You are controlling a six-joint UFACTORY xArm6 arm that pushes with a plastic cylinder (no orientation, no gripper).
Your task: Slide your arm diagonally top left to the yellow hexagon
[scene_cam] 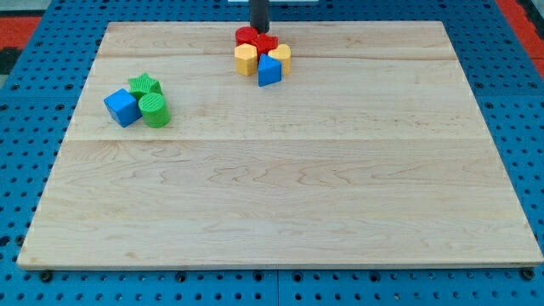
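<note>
The yellow hexagon point(246, 59) sits near the view's top centre in a tight cluster with a red block point(246, 36), a second red block point(266, 43), a yellow heart-like block point(280, 56) and a blue triangular block point(269, 70). My tip point(258, 31) stands at the top edge of the board, just above the red blocks and up and right of the yellow hexagon. Its very end is partly hidden behind the red blocks.
At the view's left, a blue cube point(122, 107), a green star point(145, 85) and a green cylinder point(155, 111) sit together. The wooden board point(280, 195) lies on a blue pegboard surface point(25, 51).
</note>
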